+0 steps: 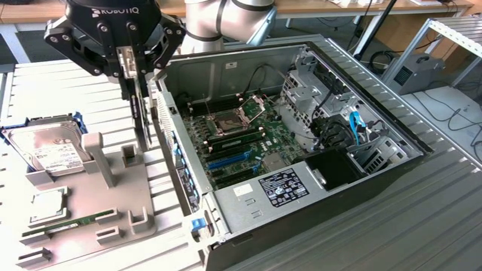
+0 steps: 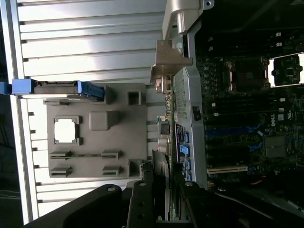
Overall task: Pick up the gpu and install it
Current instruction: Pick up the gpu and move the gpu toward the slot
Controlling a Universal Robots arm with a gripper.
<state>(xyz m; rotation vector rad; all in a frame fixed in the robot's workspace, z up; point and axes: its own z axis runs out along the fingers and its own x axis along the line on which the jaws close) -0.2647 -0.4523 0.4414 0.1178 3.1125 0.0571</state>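
1. hard drive (image 1: 47, 151): white label, print too small to read; at the grey holder (image 1: 113, 209), on the exterior view's left of the computer case (image 1: 339, 214).
2. gripper (image 1: 135, 76) marked "robotiq", clamped on the gpu (image 1: 140, 124); card hangs edge-on over the holder, just beside the case wall.
3. black label (image 1: 283, 187) inside the case, unreadable.
4. ribbed pale metal table (image 1: 437, 226); wooden desks (image 1: 316, 7) behind the case.
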